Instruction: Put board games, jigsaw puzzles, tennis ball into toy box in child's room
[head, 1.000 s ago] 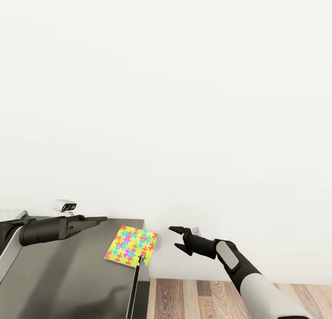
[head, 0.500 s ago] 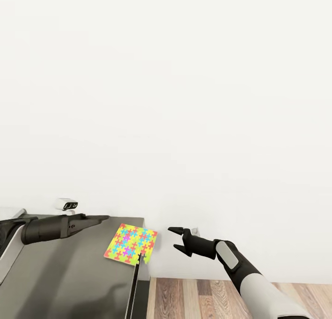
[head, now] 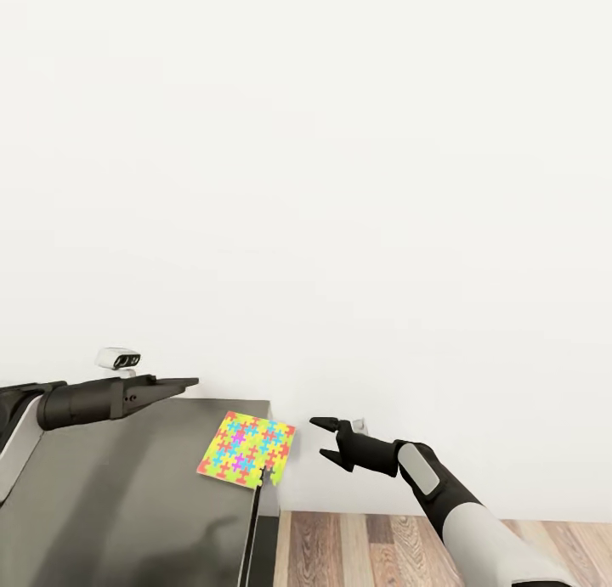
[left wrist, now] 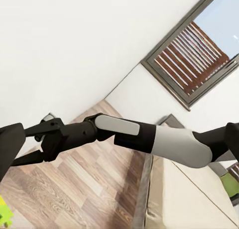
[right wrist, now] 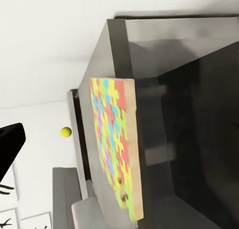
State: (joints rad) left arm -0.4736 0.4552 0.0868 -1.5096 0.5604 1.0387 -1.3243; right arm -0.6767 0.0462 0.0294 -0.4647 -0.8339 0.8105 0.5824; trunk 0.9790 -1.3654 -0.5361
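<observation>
The table is sitting at 7 o'clock in the head view, its dark grey top lying open to the camera. A jigsaw (head: 246,448) is lying flat on the table at the corner nearest the floor (head: 382,549), whose wood planks are showing at 5 o'clock. In the right wrist view the jigsaw (right wrist: 112,144) is lying flat at the table's edge, and a tennis ball (right wrist: 65,132) is resting on the pale worktop (right wrist: 45,124) beyond the table. In the left wrist view the bed (left wrist: 189,199) is standing on the plank floor (left wrist: 84,184).
</observation>
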